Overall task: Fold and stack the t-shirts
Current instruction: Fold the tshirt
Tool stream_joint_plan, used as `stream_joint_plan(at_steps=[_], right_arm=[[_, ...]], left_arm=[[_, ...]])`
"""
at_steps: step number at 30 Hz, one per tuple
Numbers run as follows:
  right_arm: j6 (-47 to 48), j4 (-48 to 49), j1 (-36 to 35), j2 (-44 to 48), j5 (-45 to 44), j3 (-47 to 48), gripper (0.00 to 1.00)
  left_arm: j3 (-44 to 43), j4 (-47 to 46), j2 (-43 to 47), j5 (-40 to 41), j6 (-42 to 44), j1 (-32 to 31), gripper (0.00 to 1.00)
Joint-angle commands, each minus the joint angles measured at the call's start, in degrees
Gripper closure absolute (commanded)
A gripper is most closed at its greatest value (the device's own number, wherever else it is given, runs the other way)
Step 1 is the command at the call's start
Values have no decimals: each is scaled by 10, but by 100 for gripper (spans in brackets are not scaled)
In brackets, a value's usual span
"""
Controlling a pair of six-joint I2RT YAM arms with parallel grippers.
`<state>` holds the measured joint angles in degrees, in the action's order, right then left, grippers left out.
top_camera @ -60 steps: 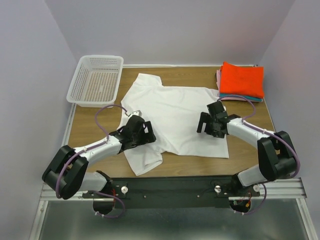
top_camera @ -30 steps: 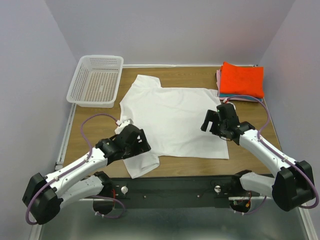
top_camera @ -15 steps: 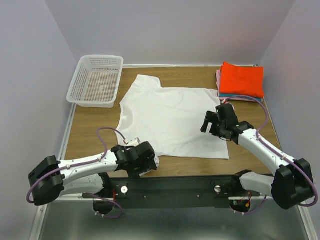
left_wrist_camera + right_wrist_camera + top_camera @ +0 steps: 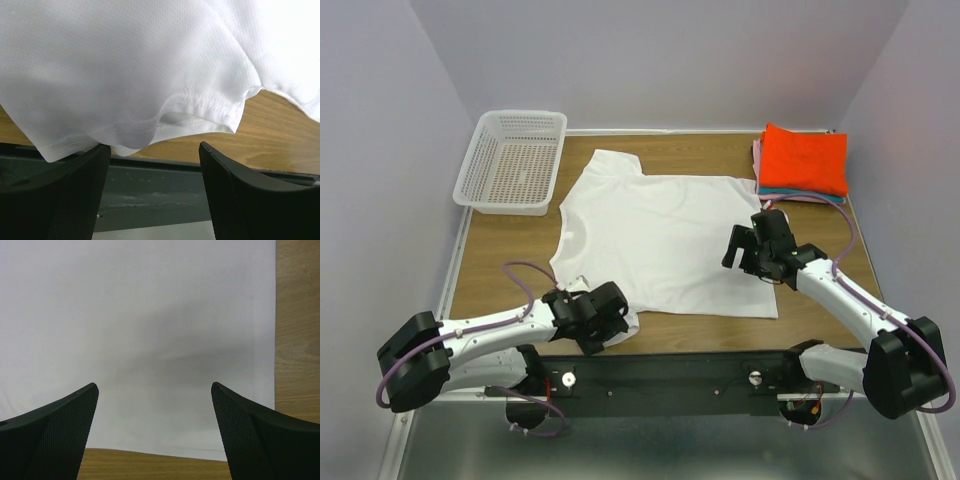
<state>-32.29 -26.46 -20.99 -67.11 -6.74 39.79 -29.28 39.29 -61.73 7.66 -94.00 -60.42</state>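
White mesh basket [image 4: 515, 160] sits at the far-left corner of the wood table [image 4: 505, 250], overhanging its left edge.

Left gripper [image 4: 604, 314] is low at the near table edge, at the near-left corner of the white t-shirt [image 4: 660, 235]. In the left wrist view its fingers [image 4: 70, 195] are spread wide. A bunched hem fold of the shirt [image 4: 125, 75] hangs in the gap between them, and no pinch on it is visible.

The shirt lies spread flat mid-table, with one sleeve pointing to the far-left, near the basket.

Right gripper [image 4: 748, 250] hovers over the shirt's right side, close to its right edge. In the right wrist view its fingers [image 4: 55, 430] are also spread, with flat white cloth [image 4: 150, 315] beneath and nothing between them.

At the far-right corner is a folded stack with the orange-red shirt [image 4: 805, 160] on top. Teal [image 4: 830, 198] and pink [image 4: 758, 160] edges show under it. The stack is apart from the white shirt.
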Motion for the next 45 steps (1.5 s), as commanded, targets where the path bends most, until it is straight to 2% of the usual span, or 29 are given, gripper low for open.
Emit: stream_joint_plan(at_steps=[1,2,3,5,8,12,13,15,18,22,27,33,38,45], right_arm=[[9,-6,-1,0,1,-6,0],[9,-6,-1,-1,2,-6,0],[9,-6,-1,-1,2,-6,0],[9,-6,-1,-4,2,-6,0],[8,-7,-1,-7,1,-8,0],[7,-6,-1,-6,-5,-9,0],[5,-7,-1,-3,-6,-9,0],[-2,-7,-1,2,-15,-16,0],[-40,-17,-1,23,-24,-31,0],[-100,-33,-1,85,17,-69,0],[-186,-106,-1,146,-26,-105,0],[-267,-129,0,221,-6,-143,0],[-299,-147,-1,233,0,-166,0],[-331,-128,-1,228,-47,-193,2]], left_arm=[[13,-7,-10,46,-13,28,25],[12,-9,-14,46,-4,34,27],[10,-10,-22,44,0,41,35],[5,-8,-31,46,6,48,45],[-3,-4,-44,53,11,51,53],[-7,-7,-59,58,15,53,71],[-8,-7,-61,62,16,53,85],[-10,-6,-66,64,15,53,99],[-16,-4,-63,75,28,53,100],[-29,10,-53,100,39,53,100],[-26,-5,-44,103,66,53,100],[-23,-25,-12,125,73,52,100],[-3,-37,22,133,78,52,100],[21,-79,42,131,71,52,100]])
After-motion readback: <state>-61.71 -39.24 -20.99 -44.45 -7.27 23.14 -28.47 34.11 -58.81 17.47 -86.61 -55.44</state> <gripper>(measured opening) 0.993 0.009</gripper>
